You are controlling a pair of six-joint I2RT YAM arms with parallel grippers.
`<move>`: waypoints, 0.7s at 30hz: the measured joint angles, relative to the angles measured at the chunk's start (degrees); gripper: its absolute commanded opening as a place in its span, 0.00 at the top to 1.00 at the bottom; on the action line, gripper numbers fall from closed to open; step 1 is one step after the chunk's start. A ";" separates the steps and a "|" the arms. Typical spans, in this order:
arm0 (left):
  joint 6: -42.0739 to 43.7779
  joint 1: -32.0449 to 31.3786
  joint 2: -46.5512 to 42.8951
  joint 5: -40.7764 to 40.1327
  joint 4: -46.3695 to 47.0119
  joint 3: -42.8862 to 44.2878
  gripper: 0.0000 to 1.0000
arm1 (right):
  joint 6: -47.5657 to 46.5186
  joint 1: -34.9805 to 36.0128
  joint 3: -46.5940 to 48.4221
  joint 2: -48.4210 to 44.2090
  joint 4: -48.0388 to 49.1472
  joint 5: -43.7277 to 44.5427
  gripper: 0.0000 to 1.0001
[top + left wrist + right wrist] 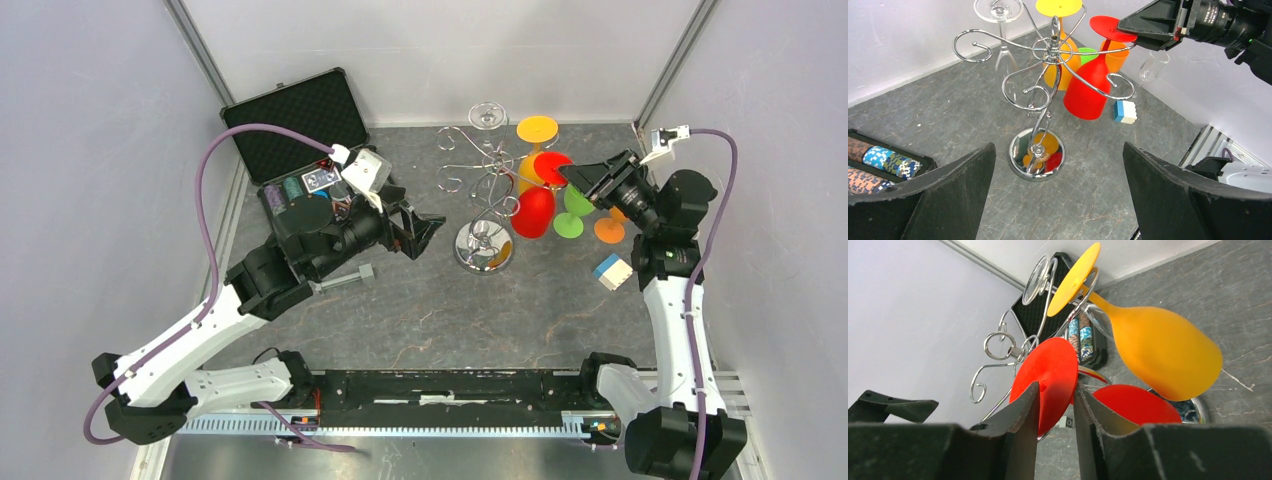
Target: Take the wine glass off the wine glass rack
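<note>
The right hand (1056,386) has its two fingers closing on the round foot of the red plastic wine glass (1087,92). This glass hangs bowl-down on the right side of the shiny chrome wire wine glass rack (1017,161).

Judged step: draw the glass off its hook arm.
- Finish the pinch, then hold it firm and the foot level.
- Move the stem outward along the open run of the wire, toward the right, before any lift.
- Do not twist. The rack looks light and could tip or drag.
- Watch the yellow plastic wine glass (1158,360) hanging just beside, on the far side.

The left hand (428,228), fingers wide apart and holding nothing, hovers near-left of the rack base. It could steady the base if the rack shifts.

Not determinable: whether the stem sits inside the hook curl or outside it, because wire crosses under the foot in the left wrist view. In the right wrist view the fingers hide part of the red bowl. The clear glass wine glass (1000,10) on the far-left hook is cropped at the frame top.
</note>
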 measured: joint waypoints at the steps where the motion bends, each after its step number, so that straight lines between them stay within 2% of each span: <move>1: 0.00 0.00 0.00 0.07 0.11 0.00 0.00 | 0.04 0.04 0.00 0.00 0.04 0.66 0.70; 3: -0.02 0.00 -0.02 0.28 0.61 -0.09 0.00 | 0.20 0.04 0.00 0.00 0.04 1.70 0.73; 6: -0.11 0.00 -0.15 0.31 1.05 -0.50 0.00 | 0.26 0.04 0.02 0.00 0.15 2.67 0.69; 10: -0.57 0.00 -0.17 0.31 1.20 -1.16 0.00 | -0.15 0.17 0.02 0.02 0.11 4.37 0.70; 12: -0.66 0.00 -0.17 0.33 1.27 -1.36 0.00 | -0.15 0.31 0.02 0.07 0.11 5.25 0.76; 17: -0.96 0.00 -0.33 0.31 1.33 -1.68 0.00 | 0.50 0.42 0.63 0.83 0.48 6.47 0.98; 21: -0.96 0.04 -0.81 0.31 1.38 -1.90 0.00 | 2.12 0.44 2.16 0.74 1.49 6.82 1.00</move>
